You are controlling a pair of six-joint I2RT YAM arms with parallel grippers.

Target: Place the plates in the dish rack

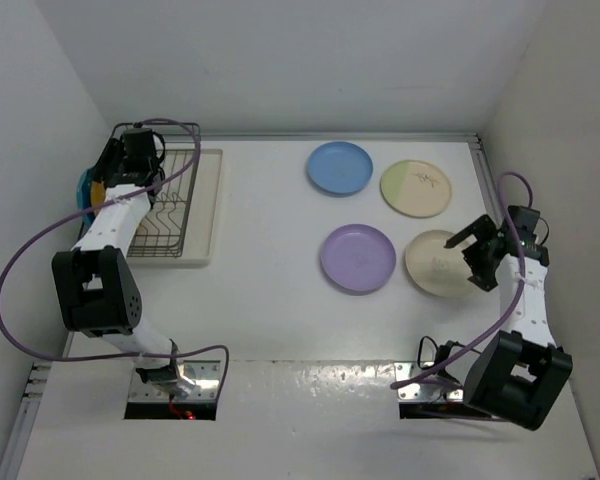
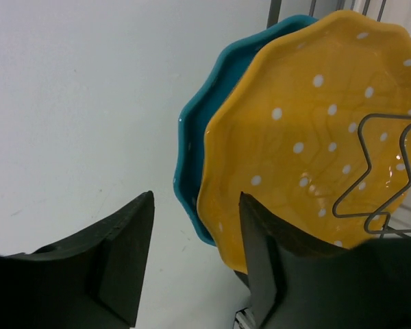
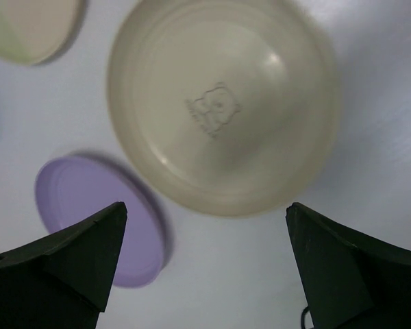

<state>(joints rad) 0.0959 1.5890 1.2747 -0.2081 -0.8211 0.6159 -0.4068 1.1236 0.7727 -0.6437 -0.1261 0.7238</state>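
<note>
Left hand point(image 2: 195, 209), parted, faces dots on the orange plate point(image 2: 308, 137), indistinct overhead.

Left pincer point(image 2: 195, 209) parted (right pincer point(image 3: 207, 212) wider).

Bright, even overhead light washes the white bench point(image 1: 270, 300); shadows on it are faint and soft. Small glossy highlights sit on the cream plate. From the right wrist, the cream plate point(image 3: 219, 103) and lavender plate point(image 3: 89, 205) look blurred.
</note>
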